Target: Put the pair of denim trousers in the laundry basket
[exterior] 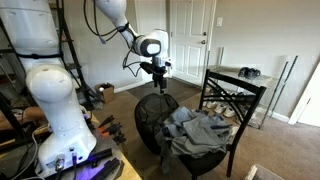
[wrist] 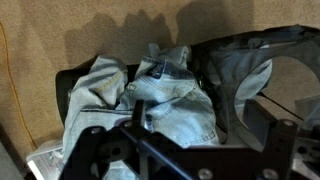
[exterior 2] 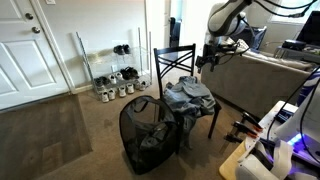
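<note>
The pair of denim trousers (exterior: pixel 201 128) lies crumpled on the seat of a black metal chair (exterior: pixel 236 95), also seen in an exterior view (exterior 2: pixel 188 98). In the wrist view the faded blue denim (wrist: pixel 165 95) fills the middle. The laundry basket (exterior: pixel 152 118), round, black and mesh, stands on the carpet against the chair, as the exterior view (exterior 2: pixel 146 138) and the wrist view (wrist: pixel 250 62) both show. My gripper (exterior: pixel 156 72) hangs in the air above the basket and chair, clear of both. It is open (wrist: pixel 180 140), with nothing between its fingers.
Grey cloth (exterior 2: pixel 152 140) shows inside the basket. A wire rack with shoes (exterior 2: pixel 115 82) stands by the wall next to white doors (exterior 2: pixel 30 50). A sofa (exterior 2: pixel 270 85) lies behind the chair. The robot's white base (exterior: pixel 55 100) and table edge are nearby.
</note>
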Robot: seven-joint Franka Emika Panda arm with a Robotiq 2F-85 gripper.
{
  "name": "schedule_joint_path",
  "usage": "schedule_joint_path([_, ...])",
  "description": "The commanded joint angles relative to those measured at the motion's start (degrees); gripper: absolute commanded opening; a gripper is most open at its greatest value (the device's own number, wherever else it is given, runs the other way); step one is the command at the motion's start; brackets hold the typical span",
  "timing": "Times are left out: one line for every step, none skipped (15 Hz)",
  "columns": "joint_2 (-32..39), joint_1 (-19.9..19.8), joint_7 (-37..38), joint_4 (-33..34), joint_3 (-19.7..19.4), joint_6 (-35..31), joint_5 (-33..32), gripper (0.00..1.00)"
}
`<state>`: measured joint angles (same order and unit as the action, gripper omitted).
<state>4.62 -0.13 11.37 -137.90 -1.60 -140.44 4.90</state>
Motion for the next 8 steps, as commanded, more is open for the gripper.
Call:
schedule_joint_path([10.39,-0.81,1.00,8.79,-1.20,-3.57,-1.96,1.00])
schedule_joint_path([12.70,-0.48,2.49,10.60,-2.09,-4.53,-3.86,1.00])
schedule_joint_path([14.73,-0.25,2.97,12.38,-2.79,-5.08,-4.60,1.00])
schedule_joint_path([16.60,0.14,4.19,13.86,-3.74,-5.66,-5.77,1.00])
schedule_joint_path([18.15,0.18,4.44,15.15,-4.28,-5.87,-5.92,1.00])
schedule_joint_path([19.76,0.23,4.75,16.44,-4.90,-5.81,-6.17,1.00])
schedule_joint_path([21.07,0.12,4.81,17.57,-5.24,-5.60,-5.86,1.00])
schedule_joint_path([22.40,-0.17,4.61,18.63,-5.42,-5.43,-5.18,1.00])
